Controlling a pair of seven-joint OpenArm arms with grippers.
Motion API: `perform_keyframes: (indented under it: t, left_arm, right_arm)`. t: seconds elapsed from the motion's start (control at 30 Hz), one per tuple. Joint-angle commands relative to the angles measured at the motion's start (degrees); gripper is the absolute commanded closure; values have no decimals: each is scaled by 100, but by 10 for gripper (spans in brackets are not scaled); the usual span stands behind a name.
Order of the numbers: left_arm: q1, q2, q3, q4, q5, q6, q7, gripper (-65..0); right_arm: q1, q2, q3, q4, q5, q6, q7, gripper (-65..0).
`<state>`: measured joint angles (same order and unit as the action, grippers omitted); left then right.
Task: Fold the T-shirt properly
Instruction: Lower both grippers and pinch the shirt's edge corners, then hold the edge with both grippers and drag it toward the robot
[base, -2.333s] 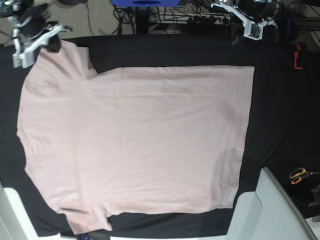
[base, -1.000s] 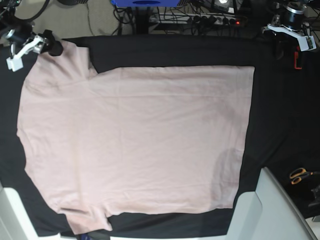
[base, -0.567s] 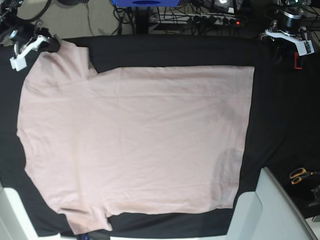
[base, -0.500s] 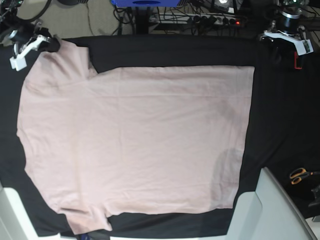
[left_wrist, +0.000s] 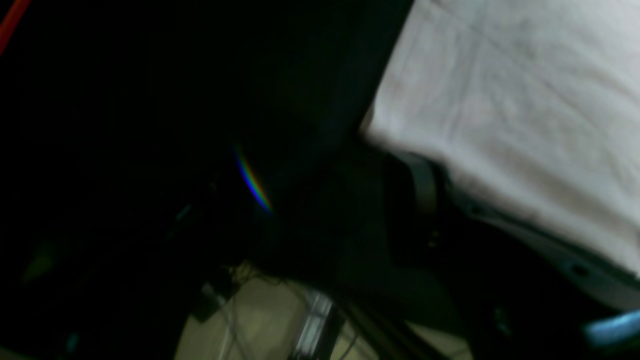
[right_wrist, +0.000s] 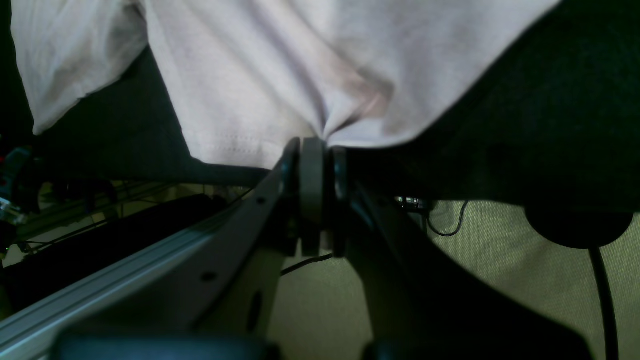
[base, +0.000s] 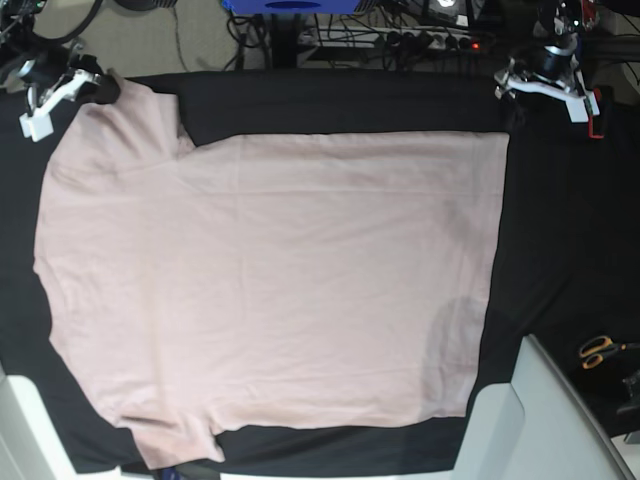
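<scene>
Across the black table cover (base: 330, 105) the T-shirt (base: 270, 290) lay flat and unfolded, spread wide with its far sleeve at the table's back edge. At that sleeve the right gripper (right_wrist: 314, 150) had snapped closed a moment earlier and now pinched the hem, bunching cloth into a small peak, so one anchor for the first fold looked secured. Over at the hem corner the left gripper (base: 540, 85) had swung in closer and seemed to be opening, though the dark, blurred wrist view left its jaws unreadable.

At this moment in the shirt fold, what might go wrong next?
1. The right tool pinches only a small bunch at the sleeve hem of the T-shirt; lifting may let it slip.
2. The left tool sits off the hem corner, holding nothing, so a lift now would skew the fold.
</scene>
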<state>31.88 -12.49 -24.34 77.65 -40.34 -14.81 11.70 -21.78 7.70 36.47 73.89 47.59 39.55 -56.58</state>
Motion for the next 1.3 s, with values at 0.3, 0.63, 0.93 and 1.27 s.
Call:
perform_keyframes:
  t: [0.3, 0.63, 0.93, 1.27]
  left_arm:
    - [-581, 32, 478, -604, -50, -1, -94, -397]
    - [-863, 75, 1058, -1132, -67, -1, -129, -397]
    - [-898, 190, 1058, -1123, -76, -1, -102, -387]
    - [-898, 181, 1049, -1141, -76, -1, -102, -15]
  right_arm:
    - [-7, 87, 15, 71, 71, 45, 53, -2]
    - [-7, 87, 15, 71, 63, 45, 44, -2]
    - [-15, 87, 15, 71, 63, 45, 44, -2]
    - [-15, 87, 15, 71, 63, 45, 44, -2]
